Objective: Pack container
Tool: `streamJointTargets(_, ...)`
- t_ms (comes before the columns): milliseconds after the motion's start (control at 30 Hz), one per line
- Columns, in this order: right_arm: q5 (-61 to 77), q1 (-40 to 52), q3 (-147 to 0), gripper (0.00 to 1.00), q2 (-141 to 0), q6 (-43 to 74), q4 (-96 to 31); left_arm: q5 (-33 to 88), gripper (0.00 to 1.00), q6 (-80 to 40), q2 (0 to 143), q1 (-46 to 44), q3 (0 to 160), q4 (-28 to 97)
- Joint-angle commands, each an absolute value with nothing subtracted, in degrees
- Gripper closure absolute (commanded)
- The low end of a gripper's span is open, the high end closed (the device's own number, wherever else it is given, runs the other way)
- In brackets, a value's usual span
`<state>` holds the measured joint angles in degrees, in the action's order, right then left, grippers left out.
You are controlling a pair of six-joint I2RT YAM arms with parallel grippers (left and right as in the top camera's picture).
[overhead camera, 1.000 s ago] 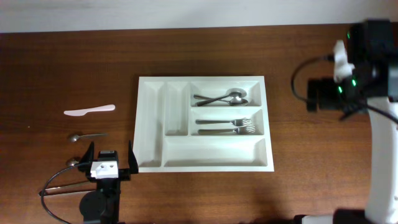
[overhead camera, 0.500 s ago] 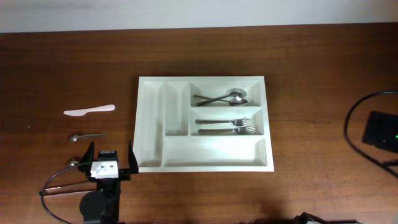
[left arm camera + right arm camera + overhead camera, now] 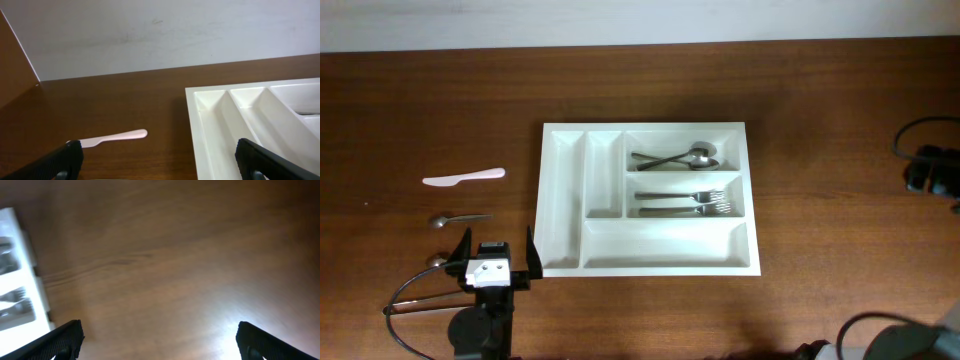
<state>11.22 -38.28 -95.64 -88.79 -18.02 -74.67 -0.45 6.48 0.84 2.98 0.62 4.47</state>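
The container (image 3: pixel 563 200) is a large white cutlery tray at the table's middle. Two metal spoons (image 3: pixel 680 157) lie in its upper right compartment and forks (image 3: pixel 685 202) in the one below; the other compartments are bare. A white plastic knife (image 3: pixel 463 178), a small spoon (image 3: pixel 458 218) and another spoon (image 3: pixel 438 260) lie left of the tray. My left gripper (image 3: pixel 498 252) stands open near the tray's front left corner, holding nothing. Its wrist view shows the knife (image 3: pixel 112 138) and the container (image 3: pixel 220 130). My right gripper (image 3: pixel 160 340) is open over bare wood, with the container (image 3: pixel 15 270) at that view's left.
A black cable (image 3: pixel 405 300) loops through the air from the left gripper's wrist. A dark part of the right arm (image 3: pixel 932 170) with its cable shows at the right edge. A pale wall runs along the table's far side.
The right arm has swung from the table's upper right corner out toward the right edge, mostly leaving the overhead view. The left arm and all cutlery have stayed put.
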Motion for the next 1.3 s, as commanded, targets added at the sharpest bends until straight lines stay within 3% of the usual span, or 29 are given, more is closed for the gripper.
streamJointTargets(0,18.9,-38.65,-95.57,0.01,-90.98,-17.67,-73.69,-0.38,0.01,7.4,0.34,3.16,0.51,4.78)
streamJointTargets(300,6.85,-39.46,-95.42,0.01,-95.79,-13.8,-70.63,-0.38,0.01,7.4,0.36,3.16,0.51,4.78)
streamJointTargets(800,7.01,-42.41,-95.42,0.01,-100.62,-12.78,-71.05,3.25,0.01,7.35,0.34,3.16,0.54,1.87)
streamJointTargets(967,7.01,-42.41,-95.42,0.01,-100.62,-12.8,-71.05,3.68,0.01,0.05,0.38,3.16,3.16,4.45)
streamJointTargets(1100,7.01,-42.41,-95.42,0.01,-100.62,-12.78,-71.05,3.66,0.01,-0.49,2.83,3.16,10.76,13.85)
streamJointTargets(1267,7.01,-42.41,-95.42,0.01,-100.62,-12.78,-71.05,4.12,0.01,-8.05,15.59,3.16,30.61,35.59)
